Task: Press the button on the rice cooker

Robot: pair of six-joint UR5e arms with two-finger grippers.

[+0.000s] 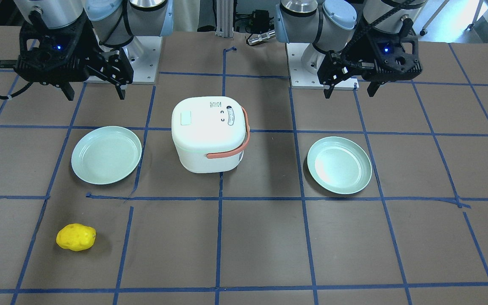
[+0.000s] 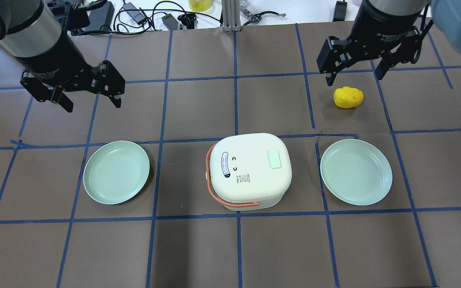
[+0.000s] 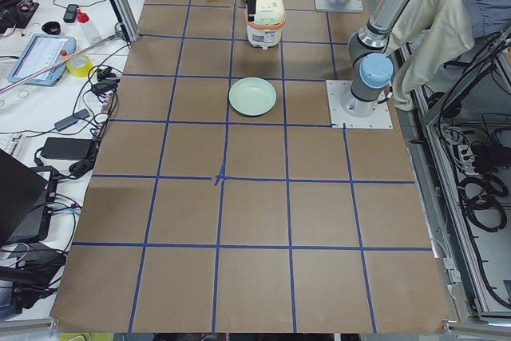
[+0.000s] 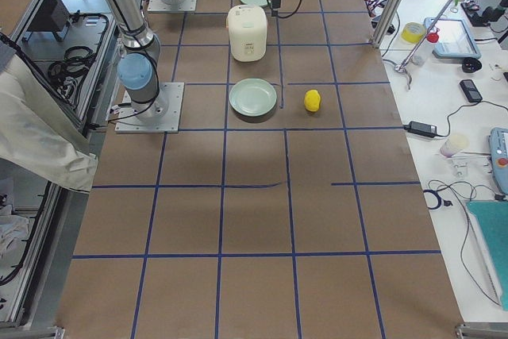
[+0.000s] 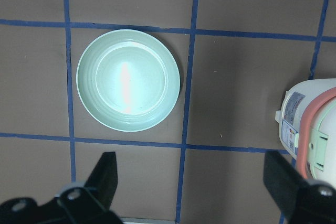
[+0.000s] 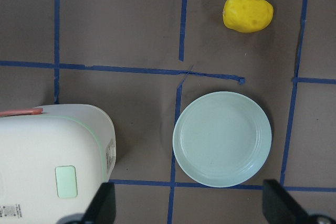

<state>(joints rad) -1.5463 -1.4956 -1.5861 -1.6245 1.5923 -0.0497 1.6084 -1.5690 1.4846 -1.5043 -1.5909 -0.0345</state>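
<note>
The white rice cooker [image 2: 250, 170] with an orange handle stands at the table's middle, lid shut. A pale green rectangular button [image 2: 274, 159] sits on its lid, toward the robot's right. It also shows in the front view [image 1: 185, 118] and the right wrist view [image 6: 66, 181]. My left gripper [image 2: 93, 105] is open and empty, raised beyond the left plate and left of the cooker. My right gripper [image 2: 353, 78] is open and empty, raised above the yellow potato-like object [image 2: 348, 97], right of and beyond the cooker. Neither gripper touches the cooker.
A pale green plate [image 2: 116, 172] lies left of the cooker and another plate [image 2: 356, 172] lies right of it. The left wrist view shows the left plate [image 5: 128, 80] and the cooker's edge [image 5: 310, 124]. Cables and clutter lie beyond the table's far edge.
</note>
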